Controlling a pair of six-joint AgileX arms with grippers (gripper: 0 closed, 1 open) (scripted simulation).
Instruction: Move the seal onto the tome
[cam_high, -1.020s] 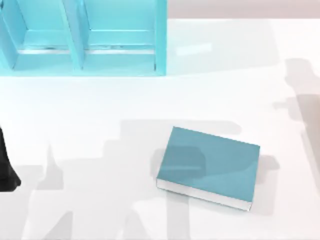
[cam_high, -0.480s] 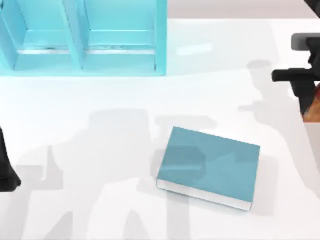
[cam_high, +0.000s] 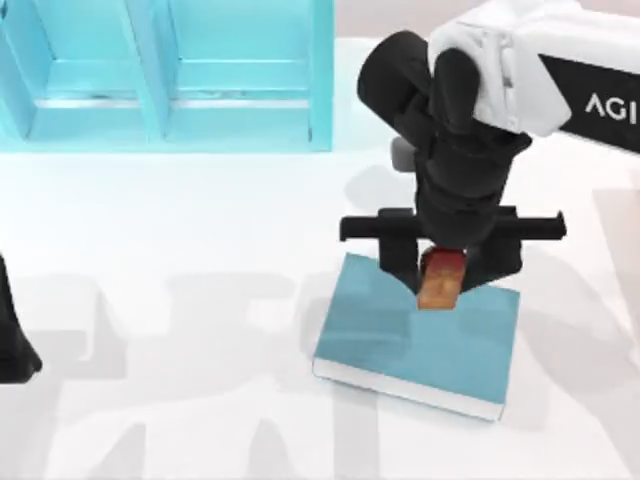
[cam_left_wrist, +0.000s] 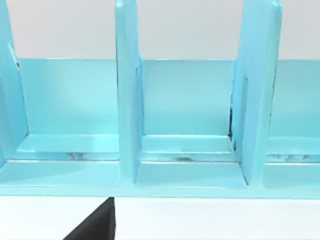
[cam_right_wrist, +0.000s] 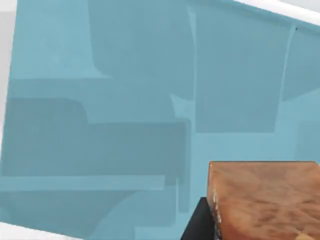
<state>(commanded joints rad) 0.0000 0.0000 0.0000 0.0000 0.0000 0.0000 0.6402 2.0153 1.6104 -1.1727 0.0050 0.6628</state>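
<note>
Right claw (cam_high: 440, 278) grips the seal (cam_high: 440, 280) above the tome (cam_high: 400, 345).

Seal (cam_high: 440, 280): small orange-tan block, darker red knob end uppermost, hanging tilted over far edge of tome (contact with cover not discernible). Underside showing mottled orange-brown in right wrist view (cam_right_wrist: 265, 200).
Tome (cam_high: 415, 335): thick teal hardcover, lying flat on table, skewed, white page edges facing near side.
</note>
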